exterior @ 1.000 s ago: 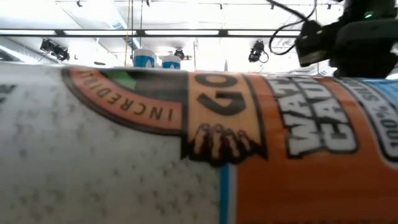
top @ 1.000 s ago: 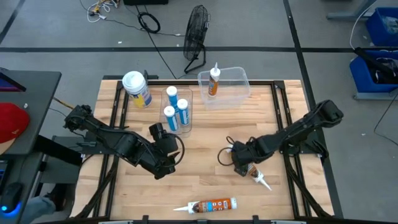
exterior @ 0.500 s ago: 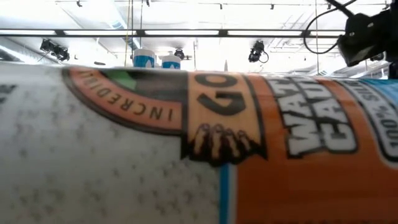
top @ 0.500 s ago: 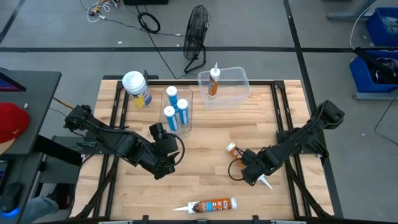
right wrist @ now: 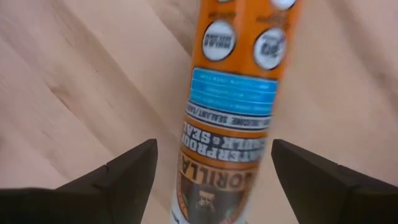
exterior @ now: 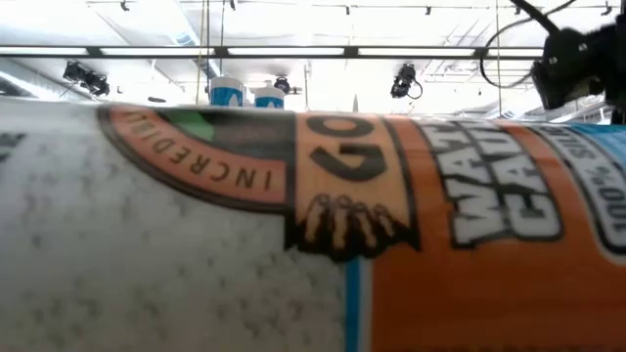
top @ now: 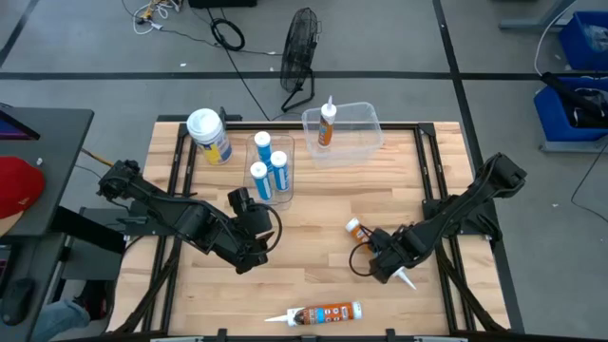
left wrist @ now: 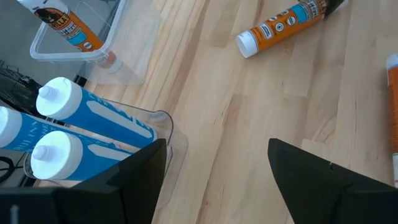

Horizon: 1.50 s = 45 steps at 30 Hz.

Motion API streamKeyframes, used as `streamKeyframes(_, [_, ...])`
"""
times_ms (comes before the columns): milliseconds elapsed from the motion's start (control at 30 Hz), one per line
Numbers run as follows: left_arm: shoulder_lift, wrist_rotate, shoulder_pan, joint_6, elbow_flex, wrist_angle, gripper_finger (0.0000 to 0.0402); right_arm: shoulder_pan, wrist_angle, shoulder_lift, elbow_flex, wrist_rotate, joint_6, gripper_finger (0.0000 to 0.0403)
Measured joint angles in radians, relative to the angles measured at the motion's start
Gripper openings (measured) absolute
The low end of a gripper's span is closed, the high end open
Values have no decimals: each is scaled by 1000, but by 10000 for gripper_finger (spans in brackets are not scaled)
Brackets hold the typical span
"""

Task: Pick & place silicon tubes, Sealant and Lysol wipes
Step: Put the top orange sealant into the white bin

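Now your right gripper (top: 385,263) has swung nearer over the sealant tube (right wrist: 233,99) lying right of table centre, fingers spread either side, not yet pinching; left gripper (left wrist: 214,180), spread and empty, waits near the blue tubes (left wrist: 93,118), so pick pending.

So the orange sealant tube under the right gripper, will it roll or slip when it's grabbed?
Probably apt to roll: the sealant tube is a smooth round cylinder lying flat on the bare table. The glossy label may be slippery. It looks rigid, so it should lift without drooping. The right gripper is open, fingers either side of the tube, which should limit rolling.
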Motion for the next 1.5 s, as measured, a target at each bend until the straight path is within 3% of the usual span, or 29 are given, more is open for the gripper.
streamKeyframes(100, [0,0,0,1,0,0,287,0,88,1,-59,-25,3,320])
streamKeyframes(300, [0,0,0,-1,0,0,287,0,97,2,-100,-46,23,300])
streamKeyframes(567, [0,0,0,-1,0,0,287,0,99,0,-101,-50,-45,209])
streamKeyframes(767, [0,0,1,2,0,0,287,0,96,2,-90,-25,-101,206])
streamKeyframes(1067, [0,0,1,-6,0,0,287,0,-22,3,23,108,-201,206])
streamKeyframes(1333, [0,1,1,-34,0,6,287,-5,-118,3,168,328,-358,205])
streamKeyframes(1500, [0,2,10,-60,0,49,287,-23,-142,3,258,449,-536,205])
